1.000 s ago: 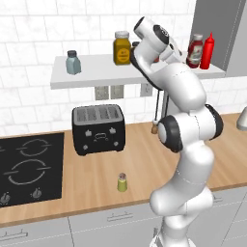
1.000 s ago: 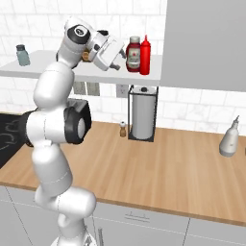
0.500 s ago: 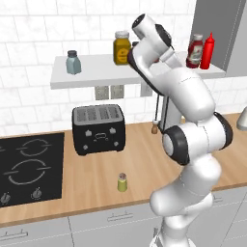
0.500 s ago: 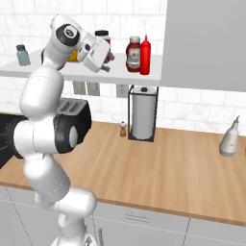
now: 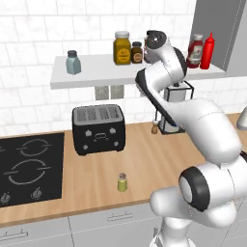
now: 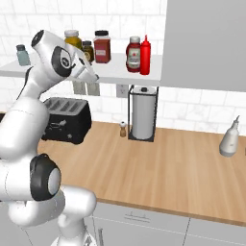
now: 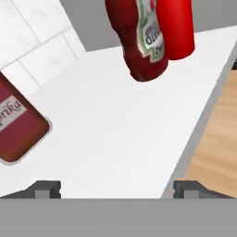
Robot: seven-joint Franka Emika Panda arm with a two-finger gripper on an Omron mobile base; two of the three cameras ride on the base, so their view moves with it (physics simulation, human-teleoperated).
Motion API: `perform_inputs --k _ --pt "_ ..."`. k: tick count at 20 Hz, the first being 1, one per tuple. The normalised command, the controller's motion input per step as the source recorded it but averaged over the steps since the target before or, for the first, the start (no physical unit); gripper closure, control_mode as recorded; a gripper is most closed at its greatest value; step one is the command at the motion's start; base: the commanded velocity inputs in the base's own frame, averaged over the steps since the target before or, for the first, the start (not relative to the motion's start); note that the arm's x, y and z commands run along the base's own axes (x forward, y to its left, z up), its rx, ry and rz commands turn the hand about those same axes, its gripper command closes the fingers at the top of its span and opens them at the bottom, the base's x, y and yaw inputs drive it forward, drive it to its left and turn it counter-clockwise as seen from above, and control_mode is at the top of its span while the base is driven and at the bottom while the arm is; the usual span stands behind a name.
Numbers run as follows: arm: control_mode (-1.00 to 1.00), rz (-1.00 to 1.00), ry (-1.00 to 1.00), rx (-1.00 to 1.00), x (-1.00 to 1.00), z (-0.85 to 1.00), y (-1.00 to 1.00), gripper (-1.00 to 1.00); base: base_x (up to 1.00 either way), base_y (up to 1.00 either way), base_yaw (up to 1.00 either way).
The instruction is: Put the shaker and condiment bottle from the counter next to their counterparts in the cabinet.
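1. Nearest the robot, the small yellow-green shaker with a grey cap stands alone towards the near edge of the long light-brown wooden counter, in front of the black four-slot toaster and right of the black hob; this half of the job appears not yet begun.
2. Farther back, a tiny brown shaker sits just beside the wire-framed paper towel holder against the tiled wall.
3. Up at shelf height, the white arm's two-finger gripper hangs over a bare stretch of the long white wall shelf, its dark tips set wide apart with nothing between them.
4. On the shelf beyond, the short stout red condiment bottle with a white label band stands upright, touching or almost touching the tall slim all-red squeeze bottle, close to the grey cabinet panel. That placement looks complete.
5. Far left along the shelf, the pale blue-grey shaker with a dark cap waits for its partner, well apart from the jars at mid-shelf.
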Motion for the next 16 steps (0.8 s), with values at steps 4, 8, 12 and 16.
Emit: perform_inputs --k 4,8,12,16 --pt "-1.0 0.65 0.0 0.0 -0.86 -0.15 0.14 -1.0 0.0 0.0 0.0" --pt "-1.0 0.61 0.0 0.0 -1.0 -0.21 0.13 -1.0 0.0 0.0 0.0" --pt "-1.0 0.54 0.03 0.0 -0.75 -0.5 0.05 -1.0 0.0 0.0 0.0" --pt "-1.0 0.51 0.07 0.0 -0.34 -0.79 0.0 -1.0 0.0 0.0 0.0"
